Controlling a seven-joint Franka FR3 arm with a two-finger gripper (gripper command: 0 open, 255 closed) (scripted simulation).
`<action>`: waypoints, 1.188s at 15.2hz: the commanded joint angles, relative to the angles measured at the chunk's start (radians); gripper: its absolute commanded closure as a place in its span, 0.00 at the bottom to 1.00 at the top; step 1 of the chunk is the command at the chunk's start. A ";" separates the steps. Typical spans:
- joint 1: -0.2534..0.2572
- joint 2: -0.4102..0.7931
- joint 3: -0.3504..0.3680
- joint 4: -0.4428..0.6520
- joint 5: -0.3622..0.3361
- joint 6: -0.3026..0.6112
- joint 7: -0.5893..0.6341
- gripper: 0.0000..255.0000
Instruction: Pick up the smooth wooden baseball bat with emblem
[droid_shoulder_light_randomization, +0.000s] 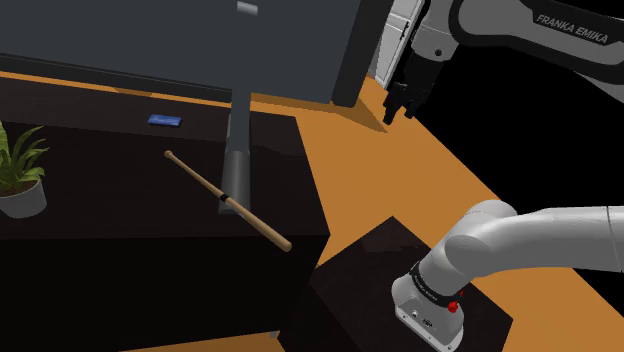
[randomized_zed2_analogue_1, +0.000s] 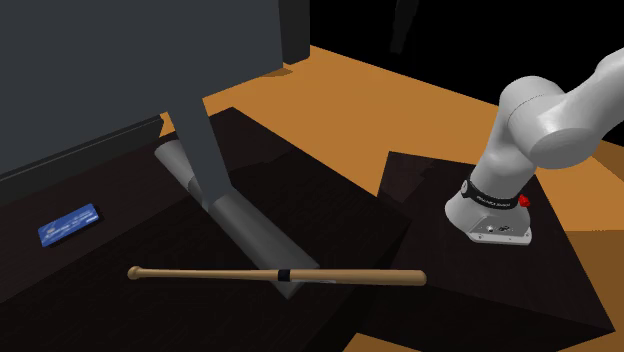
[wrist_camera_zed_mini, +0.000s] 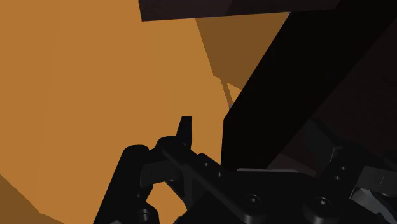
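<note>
- Above the orange floor (droid_shoulder_light_randomization: 450, 180), well apart from the dark surface (droid_shoulder_light_randomization: 120, 250): all-black two-finger hand (droid_shoulder_light_randomization: 399, 116), fingers wide apart, gripping and touching nothing.
- On that surface: smooth light-brown wooden baseball bat (droid_shoulder_light_randomization: 225, 197) (randomized_zed2_analogue_1: 200, 273), black band at mid-length, lying flat across a long grey stand foot (randomized_zed2_analogue_1: 240, 225).
- Behind the bat: flat blue card (droid_shoulder_light_randomization: 164, 120).

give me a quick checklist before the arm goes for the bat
1. Bat free: ok, it lies on the dark table with nothing on it.
2. Pincer open and empty: ok.
3. Pincer above bat: not ok, it hangs over the orange floor, off the table.
4. Bat lying flat: not ok, its middle rests across a grey stand foot.
5. Plant and blue card apart from bat: ok.
6. Emblem: cannot tell.
</note>
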 joint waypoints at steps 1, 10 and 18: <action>0.000 0.000 0.000 0.000 0.000 0.000 0.000 0.00; 0.062 0.196 0.160 0.058 0.077 0.102 0.136 0.00; 0.103 0.419 0.297 0.176 0.090 0.177 0.262 0.00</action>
